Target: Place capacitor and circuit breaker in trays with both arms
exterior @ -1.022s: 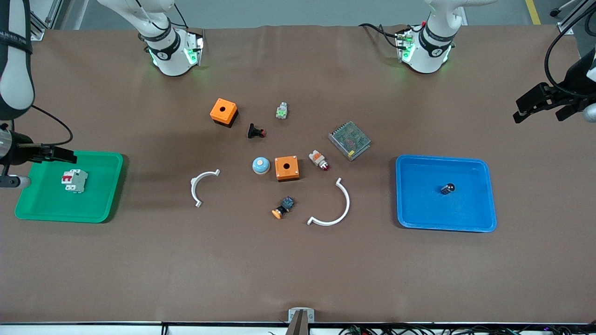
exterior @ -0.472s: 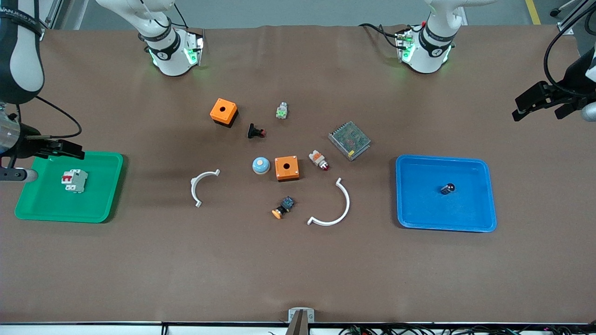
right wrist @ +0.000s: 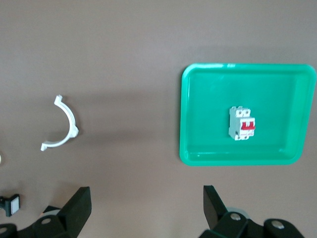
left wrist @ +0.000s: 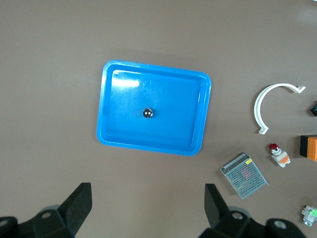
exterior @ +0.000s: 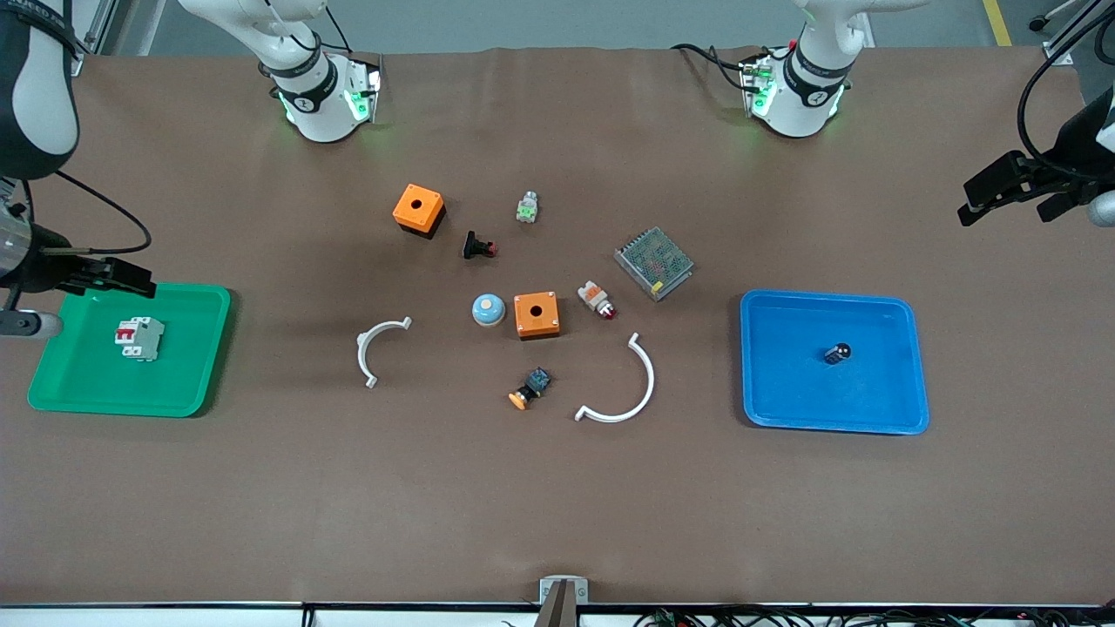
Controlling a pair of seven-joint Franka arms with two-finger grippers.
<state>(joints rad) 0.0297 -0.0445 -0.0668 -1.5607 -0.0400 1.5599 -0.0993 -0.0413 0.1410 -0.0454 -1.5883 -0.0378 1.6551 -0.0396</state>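
The white-grey circuit breaker with red levers lies in the green tray at the right arm's end of the table. It also shows as the breaker in the right wrist view. The dark shiny capacitor rests in the blue tray; the left wrist view shows this capacitor too. My right gripper hangs open and empty over the green tray's edge. My left gripper hangs open and empty over bare table at the left arm's end, apart from the blue tray.
In the middle of the table lie two orange boxes, a black push button, a blue dome, a mesh-topped power supply, two white curved clips and several small switches.
The right gripper has shifted slightly toward the green tray's edge nearest the robots' bases. The left gripper has barely moved. Both parts lie still in their trays.
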